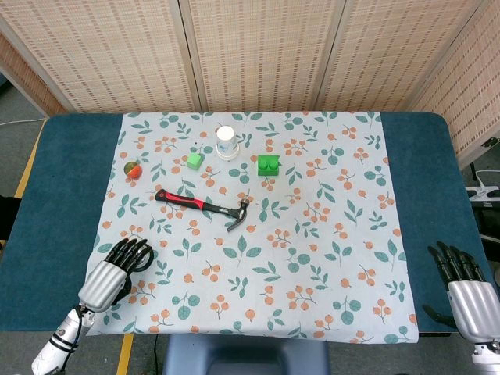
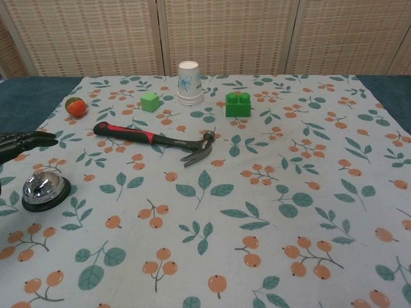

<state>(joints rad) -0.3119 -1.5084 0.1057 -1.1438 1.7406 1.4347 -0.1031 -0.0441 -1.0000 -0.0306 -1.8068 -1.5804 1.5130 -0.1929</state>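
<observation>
My left hand [image 1: 117, 269] is at the cloth's near left corner with its fingers stretched out and nothing in them. In the chest view its dark fingertips [image 2: 22, 142] enter from the left edge, just beyond a silver call bell [image 2: 43, 190] on a black base. In the head view the hand covers most of the bell. My right hand [image 1: 462, 285] is over the blue table at the near right, off the cloth, fingers extended and empty. A red-and-black claw hammer [image 1: 201, 205] [image 2: 154, 139] lies mid-cloth.
An upturned white paper cup [image 1: 226, 143] [image 2: 189, 83] stands at the back, with a small green cube [image 1: 194, 160] [image 2: 149, 101] to its left and a green studded brick [image 1: 268, 166] [image 2: 237, 104] to its right. A red-green ball [image 1: 133, 169] [image 2: 76, 106] sits far left. Wicker screens stand behind.
</observation>
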